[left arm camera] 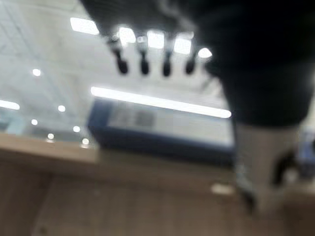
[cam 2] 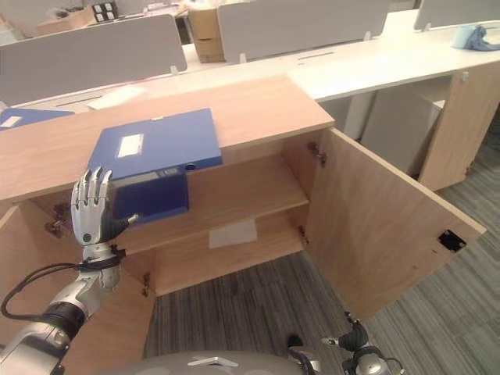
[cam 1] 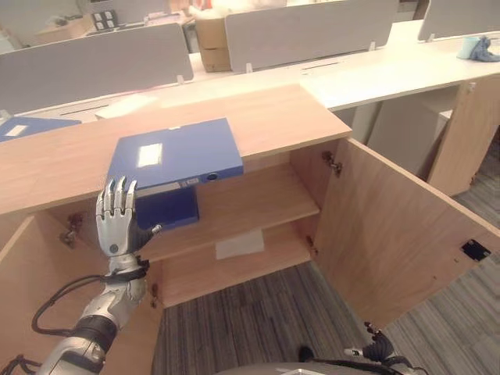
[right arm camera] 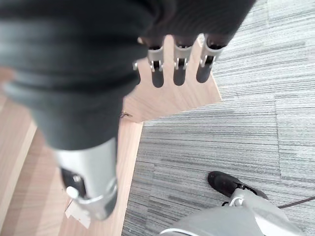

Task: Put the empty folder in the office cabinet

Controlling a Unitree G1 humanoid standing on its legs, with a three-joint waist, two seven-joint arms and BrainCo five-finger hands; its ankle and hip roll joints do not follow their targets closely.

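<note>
I see the blue folder (cam 1: 176, 153) lying flat on top of the cabinet (cam 1: 281, 117), with its near end sticking out past the front edge of the cabinet top, over the open compartment. A white label (cam 1: 149, 155) sits on its cover. My left hand (cam 1: 117, 223) is raised in front of the cabinet, just below the overhanging end of the folder, fingers straight and spread, thumb out to the side, holding nothing; I cannot tell whether the fingertips touch the folder's underside. On the upper shelf (cam 1: 258, 205) inside the cabinet, right behind that hand, a second blue folder (cam 1: 168, 209) lies flat. On the lower shelf (cam 1: 234, 262) there is a white sheet of paper (cam 1: 239, 244). The cabinet's right door (cam 1: 391, 234) stands swung wide open. My right hand (right arm camera: 177, 69) hangs low, down beside that open door over the grey carpet (right arm camera: 236, 123), fingers straight and relaxed, empty. Beyond the cabinet runs a white desk (cam 1: 391, 74) with grey divider panels (cam 1: 312, 31), and another blue folder (cam 1: 31, 126) lies on the desk behind the left end of the cabinet top.
</note>
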